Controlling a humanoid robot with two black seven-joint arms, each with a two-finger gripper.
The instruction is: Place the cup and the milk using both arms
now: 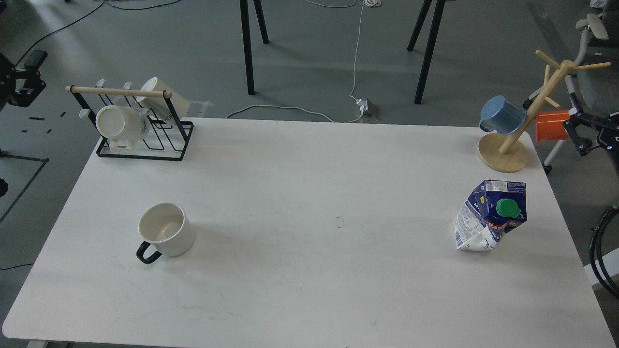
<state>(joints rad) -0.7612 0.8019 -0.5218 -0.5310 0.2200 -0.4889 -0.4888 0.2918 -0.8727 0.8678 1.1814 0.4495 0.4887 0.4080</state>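
Grey floor with cables and dark stand legs behind; wide white counter (309, 203) filling most of the frame. White ceramic cup with a black handle (165, 235) upright at lower left, mouth up. Crumpled blue-and-white milk carton with a green cap (491, 215) standing at right, well apart from it. Black wire rack holding two white mugs (138, 123) at upper left. Wooden mug tree with a blue and an orange mug (520, 123) at upper right. Left gripper (24, 79) off the upper-left edge, jaws spread, holding nothing. Right gripper (580, 130) at the right edge beside the orange mug, jaws parted, empty.
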